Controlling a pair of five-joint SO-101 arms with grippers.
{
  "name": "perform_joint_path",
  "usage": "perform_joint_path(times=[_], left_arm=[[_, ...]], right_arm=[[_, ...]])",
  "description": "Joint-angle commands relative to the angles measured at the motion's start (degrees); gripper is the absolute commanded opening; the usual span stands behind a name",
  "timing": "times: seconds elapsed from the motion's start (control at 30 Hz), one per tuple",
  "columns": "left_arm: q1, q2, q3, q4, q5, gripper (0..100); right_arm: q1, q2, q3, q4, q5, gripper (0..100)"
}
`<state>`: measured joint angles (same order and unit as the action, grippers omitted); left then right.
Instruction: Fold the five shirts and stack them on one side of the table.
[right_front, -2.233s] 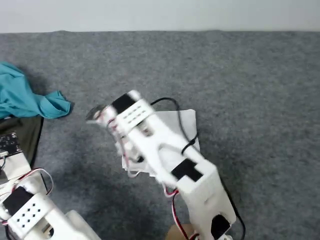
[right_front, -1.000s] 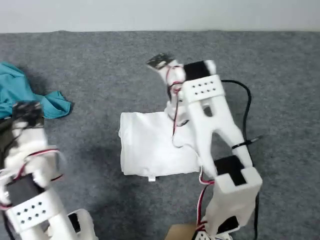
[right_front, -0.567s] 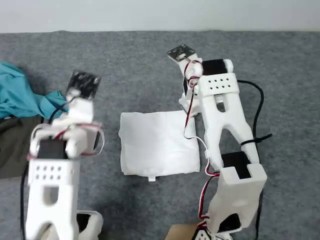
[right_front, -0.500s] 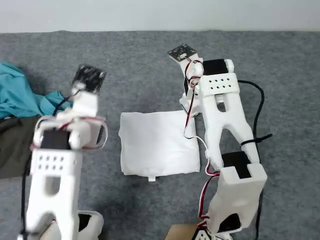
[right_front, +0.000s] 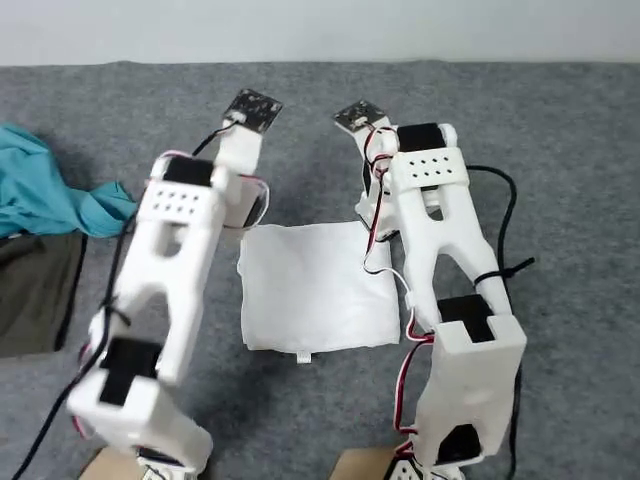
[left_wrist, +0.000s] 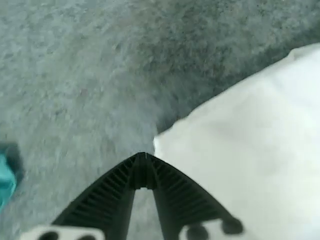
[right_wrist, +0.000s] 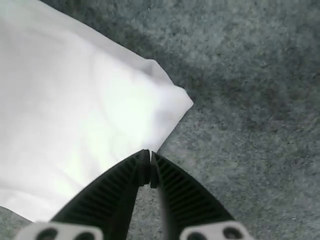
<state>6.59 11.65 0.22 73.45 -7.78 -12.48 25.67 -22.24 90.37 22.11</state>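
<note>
Swinging in from the side, my left arm (right_front: 178, 215) now stands at the far left corner of the white shirt (right_front: 315, 290), and my right arm (right_front: 430, 195) at the far right one. The shirt lies in the middle of the table (right_front: 540, 150).

Left wrist: left gripper (left_wrist: 145, 162) pinched closed, empty, just beside that corner.

Right wrist: right gripper (right_wrist: 150, 160) closed too, at the cloth's edge.

Next fold, I reckon: open both, pinch corners.

Grey felt tabletop (right_front: 560, 150), pale wall (right_front: 320, 30) behind its far edge

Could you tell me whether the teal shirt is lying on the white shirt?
No, the teal shirt sits crumpled at the table's edge, well apart from the folded white shirt.
</note>
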Motion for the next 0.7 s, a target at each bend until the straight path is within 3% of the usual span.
perform_joint_path(times=[0.0, 0.67], left_arm=[[1.3, 5.4, -8.3, 0.9, 0.5, 0], [0.5, 27.4, -21.4, 1.0, -2.2, 0]], right_arm=[[0.6, -0.3, -0.4, -0.7, -0.7, 0.9], [4.0, 10.2, -0.6, -7.7, -0.3, 0.9]])
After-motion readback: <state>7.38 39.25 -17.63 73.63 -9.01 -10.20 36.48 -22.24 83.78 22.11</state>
